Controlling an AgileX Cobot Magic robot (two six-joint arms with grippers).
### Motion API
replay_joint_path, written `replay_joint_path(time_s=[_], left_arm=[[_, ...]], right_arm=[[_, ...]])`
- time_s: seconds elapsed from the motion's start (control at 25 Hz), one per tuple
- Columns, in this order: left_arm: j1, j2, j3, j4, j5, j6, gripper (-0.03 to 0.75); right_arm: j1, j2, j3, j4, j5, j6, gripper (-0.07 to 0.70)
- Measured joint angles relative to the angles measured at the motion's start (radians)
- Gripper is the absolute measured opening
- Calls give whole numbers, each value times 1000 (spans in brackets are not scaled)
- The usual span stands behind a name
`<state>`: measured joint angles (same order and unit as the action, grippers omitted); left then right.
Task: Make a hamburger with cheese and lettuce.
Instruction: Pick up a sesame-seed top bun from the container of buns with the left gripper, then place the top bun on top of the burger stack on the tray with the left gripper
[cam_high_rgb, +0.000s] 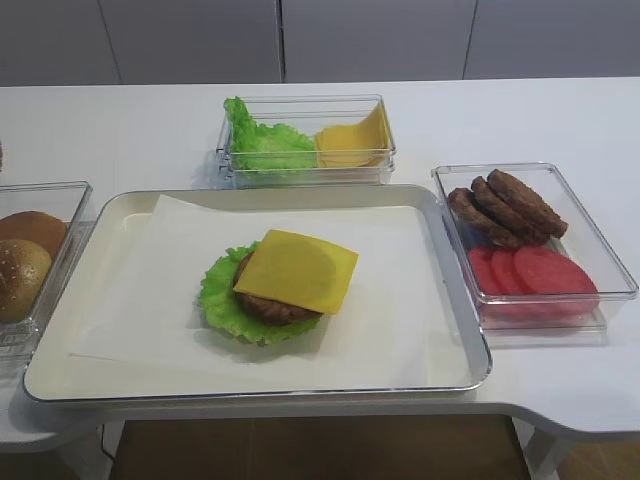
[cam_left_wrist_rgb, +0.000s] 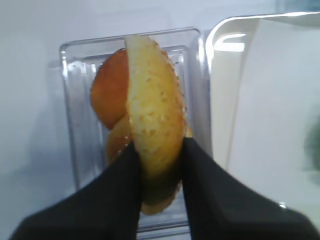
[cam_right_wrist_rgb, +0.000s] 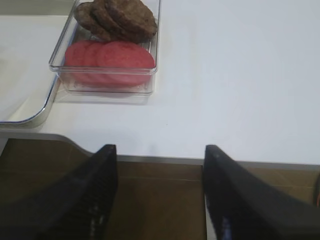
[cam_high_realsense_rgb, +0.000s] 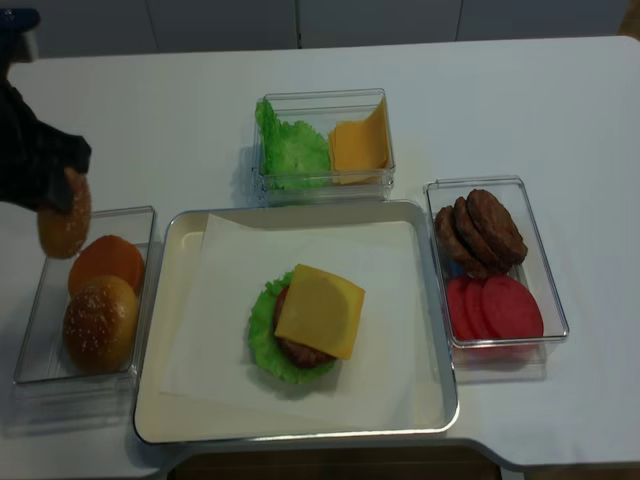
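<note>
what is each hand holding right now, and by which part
Left hand pinches a sesame bun top edge-on across its lower rim; right hand holds nothing.

White table (cam_high_realsense_rgb: 560, 110), metal tray (cam_high_realsense_rgb: 155, 290), three clear bins (cam_high_realsense_rgb: 320, 100)

The cheese (cam_high_rgb: 297, 269) lies on the hamburger (cam_high_rgb: 268, 296), on the tray (cam_high_rgb: 455, 330).
</note>
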<state>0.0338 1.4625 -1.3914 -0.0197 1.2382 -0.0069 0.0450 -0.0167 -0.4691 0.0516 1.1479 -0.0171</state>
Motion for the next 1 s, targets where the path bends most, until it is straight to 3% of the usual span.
replay_joint_path(time_s=[0.56, 1.0], left_arm=[[-4, -55, -2, -529, 8, 132, 166], [-173, -55, 67, -743, 4, 199, 166]], right_arm=[[0, 0, 0, 0, 0, 0, 431], [0, 0, 0, 0, 0, 0, 431]])
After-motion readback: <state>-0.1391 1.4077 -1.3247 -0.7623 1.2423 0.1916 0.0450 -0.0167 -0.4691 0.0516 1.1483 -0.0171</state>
